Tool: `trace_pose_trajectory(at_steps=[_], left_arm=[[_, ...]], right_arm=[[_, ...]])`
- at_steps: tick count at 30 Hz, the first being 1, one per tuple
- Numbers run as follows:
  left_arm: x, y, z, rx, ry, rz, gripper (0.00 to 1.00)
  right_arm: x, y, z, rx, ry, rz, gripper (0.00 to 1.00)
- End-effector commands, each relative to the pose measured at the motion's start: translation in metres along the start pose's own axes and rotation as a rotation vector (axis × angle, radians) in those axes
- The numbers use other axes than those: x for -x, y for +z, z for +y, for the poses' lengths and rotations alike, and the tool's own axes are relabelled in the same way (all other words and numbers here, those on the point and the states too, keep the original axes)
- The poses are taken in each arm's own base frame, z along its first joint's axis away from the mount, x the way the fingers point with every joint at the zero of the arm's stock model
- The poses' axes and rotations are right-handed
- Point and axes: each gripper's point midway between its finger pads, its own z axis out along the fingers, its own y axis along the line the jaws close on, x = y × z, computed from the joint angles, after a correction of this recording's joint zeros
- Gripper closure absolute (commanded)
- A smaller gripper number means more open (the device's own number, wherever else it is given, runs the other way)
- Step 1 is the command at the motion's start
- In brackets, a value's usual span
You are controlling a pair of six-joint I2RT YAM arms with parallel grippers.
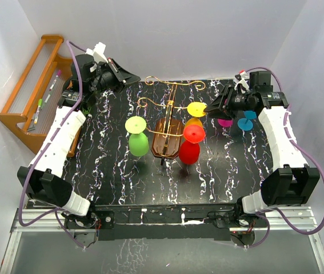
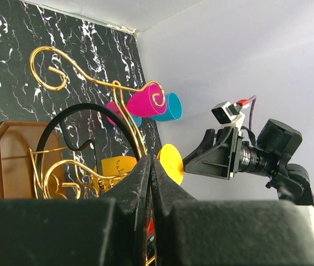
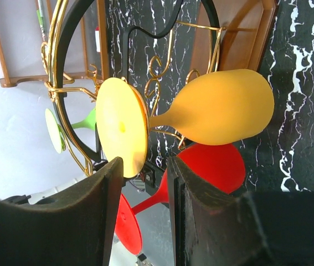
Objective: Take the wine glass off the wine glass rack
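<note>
The right gripper (image 3: 145,166) stands spread, with the foot of the yellow wine glass (image 3: 217,108) just at its fingertips; I can't tell whether they touch. The glass hangs on the wine glass rack (image 1: 167,123), which stands in the middle of the black marbled table (image 1: 110,171). The left gripper (image 2: 150,163) is pressed together and empty.

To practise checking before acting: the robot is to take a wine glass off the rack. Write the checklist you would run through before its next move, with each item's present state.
1. Right gripper open: ok, jaws apart, nothing held.
2. Lined up on the yellow glass: ok, its foot sits just ahead of the fingertips.
3. Yellow glass hanging on the wine glass rack: ok.
4. Room beside it: not ok, the red glass hangs close against it; whether they touch, cannot tell.
5. Left gripper out of the way: ok, shut, empty, apart from the rack.
</note>
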Motion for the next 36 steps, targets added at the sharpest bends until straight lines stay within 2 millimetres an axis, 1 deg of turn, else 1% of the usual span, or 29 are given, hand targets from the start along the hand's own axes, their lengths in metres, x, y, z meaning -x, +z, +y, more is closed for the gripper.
trace_pose_trajectory(at_steps=[1, 10, 11, 12, 20, 22, 26, 29, 36], left_arm=[[0.005, -0.018, -0.02, -0.04, 0.028, -0.034, 1.0], [0.003, -0.015, -0.016, -0.038, 0.018, -0.025, 1.0], [0.003, -0.014, -0.015, -0.037, 0.016, -0.023, 1.0], [0.002, -0.014, -0.015, -0.036, 0.014, -0.023, 1.0], [-0.001, -0.013, -0.011, -0.027, 0.005, -0.016, 1.0], [-0.001, -0.014, -0.011, -0.027, 0.003, -0.015, 1.0], [0.0, -0.014, -0.011, -0.025, 0.003, -0.017, 1.0], [0.0, -0.013, -0.011, -0.025, 0.0, -0.016, 1.0], [0.001, -0.01, -0.013, -0.036, -0.013, -0.012, 1.0]], right_arm=[[0.011, -0.007, 0.025, 0.097, -0.083, -0.066, 0.6], [0.019, 0.002, 0.02, 0.101, -0.079, -0.068, 0.62], [0.013, 0.007, 0.024, 0.111, -0.089, -0.048, 0.62], [0.011, 0.009, 0.025, 0.116, -0.091, -0.042, 0.63], [0.007, 0.017, 0.024, 0.123, -0.098, -0.026, 0.64], [0.005, 0.019, 0.023, 0.121, -0.094, -0.021, 0.67], [0.006, 0.019, 0.021, 0.106, -0.094, -0.032, 0.84], [0.006, 0.018, 0.021, 0.096, -0.09, -0.038, 0.91], [0.008, 0.012, 0.013, 0.031, -0.069, -0.069, 0.92]])
